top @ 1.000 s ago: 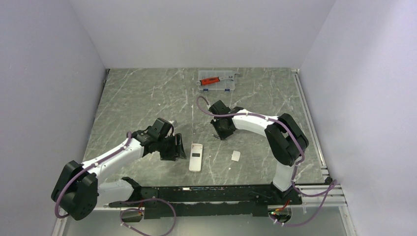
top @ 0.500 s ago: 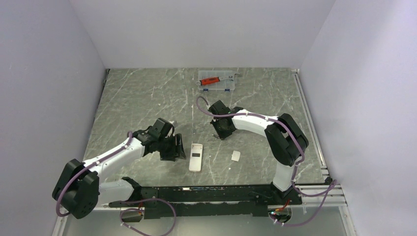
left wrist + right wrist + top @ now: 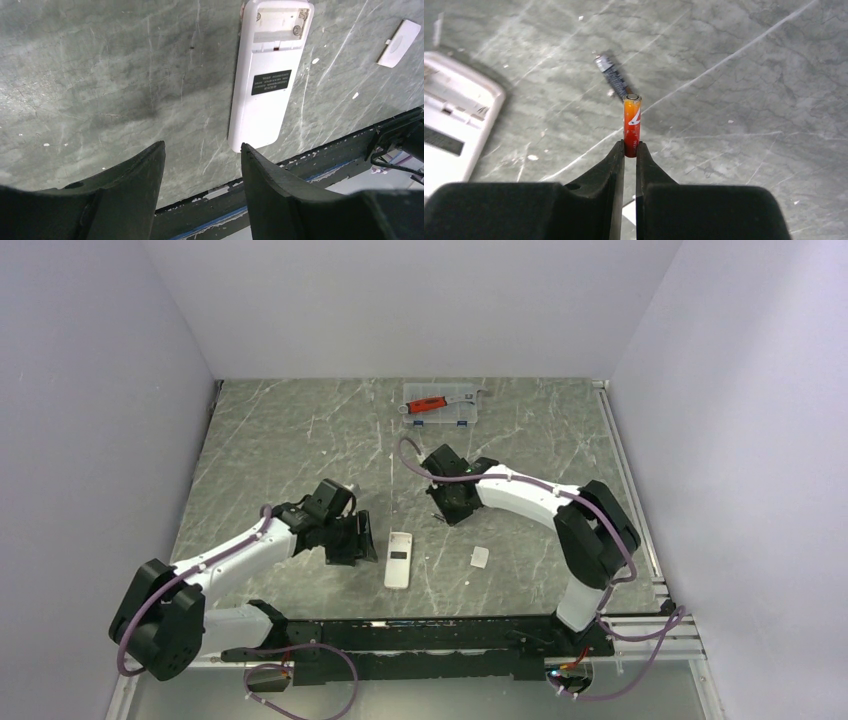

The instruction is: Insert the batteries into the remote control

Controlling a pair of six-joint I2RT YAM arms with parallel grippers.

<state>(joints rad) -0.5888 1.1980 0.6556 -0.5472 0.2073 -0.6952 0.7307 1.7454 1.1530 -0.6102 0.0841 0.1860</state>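
The remote control lies back up on the table, its battery recess uncovered and empty. My right gripper is shut on one of the batteries, an orange-red cylinder pinched by its lower end and sticking out past the fingertips. The other battery, dark, lies on the table just beyond it. In the top view the right gripper sits up and right of the remote. My left gripper is open and holds nothing, just left of the remote's near end.
A small white square plastic piece lies right of the remote. A clear plastic case with a red-handled silver tool stands at the back. The black base rail runs along the near table edge.
My right gripper's jaws have closed on the orange-red battery, and that arm's elbow has shifted slightly right. The left arm and the remote have not moved.
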